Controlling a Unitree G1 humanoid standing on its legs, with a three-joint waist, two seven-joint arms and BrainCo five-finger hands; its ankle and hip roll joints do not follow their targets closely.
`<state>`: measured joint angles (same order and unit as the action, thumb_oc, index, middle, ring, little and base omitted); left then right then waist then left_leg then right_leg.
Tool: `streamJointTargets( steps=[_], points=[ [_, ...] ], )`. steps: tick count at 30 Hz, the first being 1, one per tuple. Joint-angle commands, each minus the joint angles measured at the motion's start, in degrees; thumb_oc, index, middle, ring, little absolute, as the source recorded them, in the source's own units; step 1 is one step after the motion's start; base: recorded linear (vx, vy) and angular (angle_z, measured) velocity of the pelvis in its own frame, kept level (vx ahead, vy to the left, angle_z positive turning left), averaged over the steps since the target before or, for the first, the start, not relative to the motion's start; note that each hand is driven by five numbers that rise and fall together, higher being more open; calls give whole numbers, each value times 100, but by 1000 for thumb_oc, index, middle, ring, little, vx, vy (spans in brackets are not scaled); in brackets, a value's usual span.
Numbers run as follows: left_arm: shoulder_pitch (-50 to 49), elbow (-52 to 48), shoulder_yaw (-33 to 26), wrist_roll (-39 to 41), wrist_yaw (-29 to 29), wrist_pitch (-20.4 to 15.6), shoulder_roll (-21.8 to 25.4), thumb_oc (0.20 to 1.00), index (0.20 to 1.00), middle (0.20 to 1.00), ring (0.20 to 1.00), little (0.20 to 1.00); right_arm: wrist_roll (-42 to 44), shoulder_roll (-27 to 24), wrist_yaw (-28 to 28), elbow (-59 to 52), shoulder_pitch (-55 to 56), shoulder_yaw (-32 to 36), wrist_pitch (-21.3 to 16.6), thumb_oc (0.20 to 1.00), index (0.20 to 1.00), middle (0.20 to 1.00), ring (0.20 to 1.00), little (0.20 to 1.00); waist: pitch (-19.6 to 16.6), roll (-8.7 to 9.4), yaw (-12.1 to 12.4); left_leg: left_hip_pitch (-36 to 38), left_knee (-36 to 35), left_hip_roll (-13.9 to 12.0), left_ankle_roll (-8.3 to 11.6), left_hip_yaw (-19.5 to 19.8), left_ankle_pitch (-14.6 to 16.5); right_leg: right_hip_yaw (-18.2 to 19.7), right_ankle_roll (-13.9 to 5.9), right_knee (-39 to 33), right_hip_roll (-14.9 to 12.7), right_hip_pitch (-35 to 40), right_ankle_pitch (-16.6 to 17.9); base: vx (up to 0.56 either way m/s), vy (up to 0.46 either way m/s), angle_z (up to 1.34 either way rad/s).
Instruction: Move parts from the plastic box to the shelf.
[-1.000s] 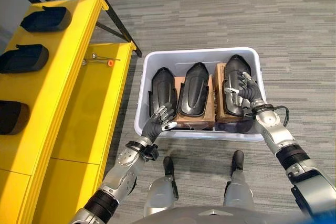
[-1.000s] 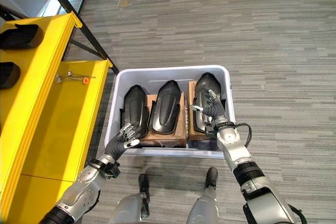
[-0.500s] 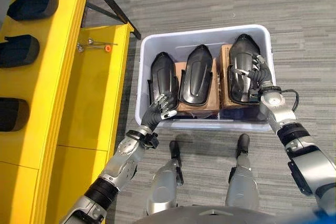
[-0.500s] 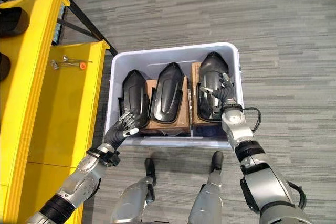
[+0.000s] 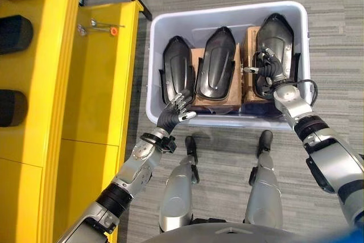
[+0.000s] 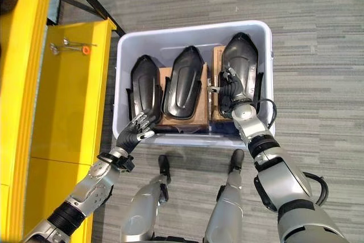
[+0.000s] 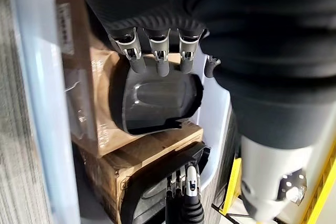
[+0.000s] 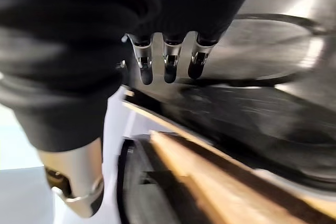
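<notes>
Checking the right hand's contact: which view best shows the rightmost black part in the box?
The left eye view: the whole rightmost black part shows, right hand on it. The right eye view matches; the right wrist view gives a close surface; the left wrist view its far end.

3 parts (image 5: 216,64) in box (image 5: 224,12), shelf (image 5: 62,72) left

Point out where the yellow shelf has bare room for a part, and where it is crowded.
The lower yellow shelf board is bare between the plastic box and the upper ledge, apart from small tools at its far end. The ledge carries black parts in a row. The box itself is packed.
</notes>
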<state>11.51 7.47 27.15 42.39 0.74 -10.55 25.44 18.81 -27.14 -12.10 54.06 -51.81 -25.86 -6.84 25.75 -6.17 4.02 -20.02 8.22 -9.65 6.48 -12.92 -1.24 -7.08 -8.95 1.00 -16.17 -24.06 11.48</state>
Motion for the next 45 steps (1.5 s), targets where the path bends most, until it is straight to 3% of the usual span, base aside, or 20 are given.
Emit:
streamJointTargets(
  steps=[1,15,22,24,27,33,42,45],
  points=[
    [-97,-523,134,79,-101,-340,164,1000,1000,1000,1000,1000,-75,13,-29,245,-366,-217,-103,1000,1000,1000,1000,1000,-234,11,128,-685,490,-234,-14,198,-169,97,-92,856,-321,35,-651,-31,-9,6],
    [36,-351,86,-17,-296,-428,37,1000,1000,1000,1000,1000,-760,435,191,325,148,-770,26,1000,1000,1000,1000,1000,-49,185,123,-1032,678,-295,-42,318,-123,54,-48,943,-282,-225,-629,-8,-5,2],
    [-18,-238,-63,-123,-407,-474,-23,1000,1000,1000,1000,1000,-1339,418,385,-797,865,-1141,40,1000,1000,1000,1000,1000,-11,336,25,-1014,687,-326,-29,319,-115,76,-41,944,-255,-218,-634,2,0,-2],
    [-101,-256,-185,-190,-443,-470,-52,1000,1000,1000,1000,1000,-1764,154,617,-1771,1387,-1324,54,1000,1000,1000,1000,1000,4,437,-70,-1009,707,-342,-19,340,-99,69,-40,964,-246,-214,-653,4,-10,2],
    [-129,-251,-235,-253,-442,-467,-65,1000,1000,1000,1000,1000,-1976,-23,745,-2146,1672,-1332,31,1000,1000,1000,1000,1000,13,487,-122,-1021,720,-357,-11,359,-86,70,-42,979,-245,-218,-668,0,0,0],
    [-238,-290,-460,-354,-398,-466,-3,1000,1000,1000,1000,1000,-2769,-762,787,-2984,2220,-912,-15,1000,1000,1000,1000,1000,31,651,-261,-1059,756,-418,21,378,-64,65,-65,1003,-215,-259,-667,0,-1,1],
    [-281,-364,-588,-389,-419,-457,51,1000,1000,1000,1000,1000,-2403,-1331,462,-4505,2949,413,-258,1000,1000,1000,1000,1000,-1,853,-449,-1059,785,-488,45,326,-39,128,-73,994,-151,-311,-645,3,-5,-4],
    [-376,-432,-679,-401,-416,-451,79,1000,1000,1000,1000,1000,-2184,-1412,280,-5608,3431,1200,-551,1000,1000,1000,1000,1000,-20,935,-542,-1038,780,-526,57,296,-20,171,-79,994,-120,-339,-647,8,-2,-10]
  ],
)
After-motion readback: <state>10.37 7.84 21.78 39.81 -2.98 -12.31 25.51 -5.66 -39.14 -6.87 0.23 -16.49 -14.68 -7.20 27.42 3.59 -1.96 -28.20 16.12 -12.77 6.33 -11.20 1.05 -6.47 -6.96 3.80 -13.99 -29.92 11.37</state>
